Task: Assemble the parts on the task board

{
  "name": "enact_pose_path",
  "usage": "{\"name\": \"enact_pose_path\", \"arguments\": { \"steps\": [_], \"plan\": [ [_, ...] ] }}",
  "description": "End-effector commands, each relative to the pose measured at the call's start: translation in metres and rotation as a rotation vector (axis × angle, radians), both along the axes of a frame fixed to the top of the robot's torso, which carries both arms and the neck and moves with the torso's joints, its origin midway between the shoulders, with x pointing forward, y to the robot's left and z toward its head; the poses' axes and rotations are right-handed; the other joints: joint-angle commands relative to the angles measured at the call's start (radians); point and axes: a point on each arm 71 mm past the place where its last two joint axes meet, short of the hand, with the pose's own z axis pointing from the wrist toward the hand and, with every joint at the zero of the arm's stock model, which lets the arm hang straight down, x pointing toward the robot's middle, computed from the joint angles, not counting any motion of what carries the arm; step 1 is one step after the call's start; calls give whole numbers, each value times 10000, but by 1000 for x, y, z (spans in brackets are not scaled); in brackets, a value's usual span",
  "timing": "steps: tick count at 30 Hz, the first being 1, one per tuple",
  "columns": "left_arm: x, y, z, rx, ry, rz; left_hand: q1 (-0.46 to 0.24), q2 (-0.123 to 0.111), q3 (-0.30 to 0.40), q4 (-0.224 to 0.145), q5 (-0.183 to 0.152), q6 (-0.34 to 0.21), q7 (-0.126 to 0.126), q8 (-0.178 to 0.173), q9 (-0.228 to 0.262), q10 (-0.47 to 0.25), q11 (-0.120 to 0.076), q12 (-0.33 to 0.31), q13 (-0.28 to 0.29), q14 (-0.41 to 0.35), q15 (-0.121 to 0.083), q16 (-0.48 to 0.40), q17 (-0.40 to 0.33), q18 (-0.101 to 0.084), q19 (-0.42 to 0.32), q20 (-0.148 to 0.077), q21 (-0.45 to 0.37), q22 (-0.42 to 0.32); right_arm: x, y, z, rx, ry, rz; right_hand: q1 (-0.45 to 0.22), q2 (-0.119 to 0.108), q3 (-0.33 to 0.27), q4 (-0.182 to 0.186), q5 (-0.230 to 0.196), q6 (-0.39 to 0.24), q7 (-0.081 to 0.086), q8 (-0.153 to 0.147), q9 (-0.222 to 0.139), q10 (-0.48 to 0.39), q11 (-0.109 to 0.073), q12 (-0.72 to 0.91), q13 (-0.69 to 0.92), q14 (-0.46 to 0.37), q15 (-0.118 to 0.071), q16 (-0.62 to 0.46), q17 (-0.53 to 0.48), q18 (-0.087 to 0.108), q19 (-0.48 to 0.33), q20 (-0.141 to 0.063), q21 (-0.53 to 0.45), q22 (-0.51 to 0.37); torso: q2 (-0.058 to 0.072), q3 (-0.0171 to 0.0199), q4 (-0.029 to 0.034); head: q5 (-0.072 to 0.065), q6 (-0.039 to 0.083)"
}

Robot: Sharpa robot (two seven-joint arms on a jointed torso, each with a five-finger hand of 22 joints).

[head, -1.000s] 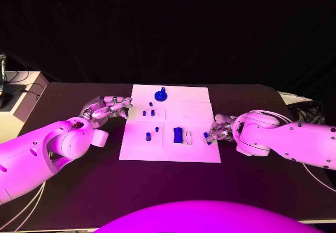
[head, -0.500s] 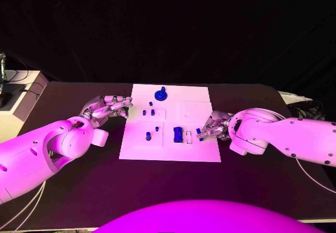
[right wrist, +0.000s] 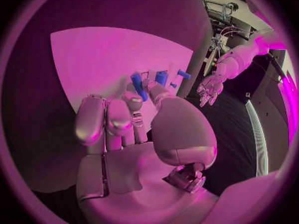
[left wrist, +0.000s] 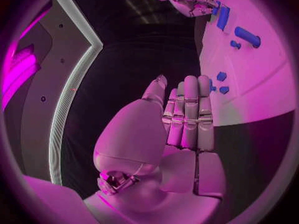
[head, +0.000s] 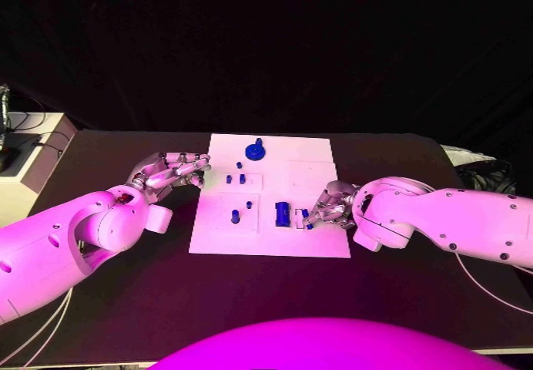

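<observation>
The black table (head: pixel 133 308) fills the lower half of the head view, and the white task board (head: pixel 306 166) lies at its centre, running across the frame. My right arm (head: pixel 467 223) comes in from the right edge, my left arm (head: pixel 67 239) from the lower left.

My right hand (head: pixel 326 210) sits over the board's lower right part. In the right wrist view it pinches a small blue peg (right wrist: pixel 137 86) between fingertip and thumb, the rest of the fingers curled loosely beside it. The peg's long axis looks tilted, neither flat nor quite upright.

Just to the picture's left of that hand stands the blue block (head: pixel 283 213), its long axis running up and down the frame, with a pale slot between it and my fingers. I judge the coming move turns on this: the target lies a short way left of the peg, so my right hand is the nearer one.

My left hand (head: pixel 169 171) hangs off the board's left edge, released, fingers straight and together, holding nothing. Other small blue parts (head: pixel 234 179) stand near it on the board's left.
</observation>
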Motion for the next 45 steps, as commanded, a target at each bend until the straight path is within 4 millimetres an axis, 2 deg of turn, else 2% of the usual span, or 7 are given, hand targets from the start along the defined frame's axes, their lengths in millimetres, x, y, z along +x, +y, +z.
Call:
{"name": "enact_pose_path", "arguments": {
  "steps": [1,17,18,20,26,32,45],
  "plan": [
    [-1,-3,1,-152,-8,-153,-76,19,68,-13,-24,-84,1,44,7,-82,3,50,-15,-36,64,-36,-7,146,58,4,-59,8,-1,2,-2,153,178,-50,49,81,923,-1000,92,74,-24,16,12,48,-61,-28,-13,5,8,-59,-12,-70,-32,23,-70,1403,-2,1,4,6,8],
    [0,-3,0,-147,30,-179,-95,16,64,-10,-27,-89,1,46,8,-91,6,54,-13,-36,67,-36,-10,147,60,7,-72,19,2,8,-3,262,30,-137,-51,55,635,-869,276,107,-42,15,-64,59,-67,18,-6,9,6,-46,7,-75,-19,20,-63,1407,0,-2,-1,28,-19],
    [0,-3,0,-147,31,-182,-107,15,59,-3,-27,-90,3,47,8,-94,7,54,-13,-36,69,-36,-10,147,60,9,-75,20,2,8,-3,249,51,-120,-68,44,552,-841,347,131,-53,18,-73,59,-73,16,-8,9,3,-46,9,-75,-19,19,-66,1406,-1,-5,-1,31,-18],
    [0,-3,0,-145,33,-182,-115,14,56,2,-27,-91,3,47,8,-96,8,55,-13,-37,70,-37,-11,147,60,9,-77,21,2,8,-3,228,80,-103,-121,35,273,-782,873,147,-54,19,-91,67,-77,33,1,12,4,-46,9,-76,-24,17,-81,1402,-1,-4,-1,31,-21],
    [0,-2,0,-141,46,-190,-115,14,56,2,-27,-91,3,47,8,-96,8,55,-13,-37,70,-37,-11,147,60,9,-77,21,3,7,-4,179,120,-103,-174,156,-529,-506,844,196,-75,15,-232,56,-77,44,5,10,2,-56,-6,-74,-28,19,-120,1394,0,0,-2,46,-39],
    [-1,-2,0,-137,71,-212,-127,12,48,11,-26,-91,2,50,8,-102,11,55,-13,-42,73,-40,-13,146,58,13,-88,20,4,8,-4,160,145,-86,-199,163,-1140,-238,843,276,-104,22,-318,47,-77,36,-4,14,-1,-52,-8,-80,-25,12,-139,1393,2,-1,-3,52,-39],
    [-1,-2,0,-134,93,-232,-141,17,43,24,-24,-94,3,50,8,-108,13,56,-13,-42,76,-43,-15,146,58,15,-96,17,3,12,-4,285,125,84,-500,108,-1518,161,832,395,-133,31,-403,80,-86,82,11,18,-11,-11,43,-86,-14,4,-115,1400,1,1,0,66,-39]
  ]
}}
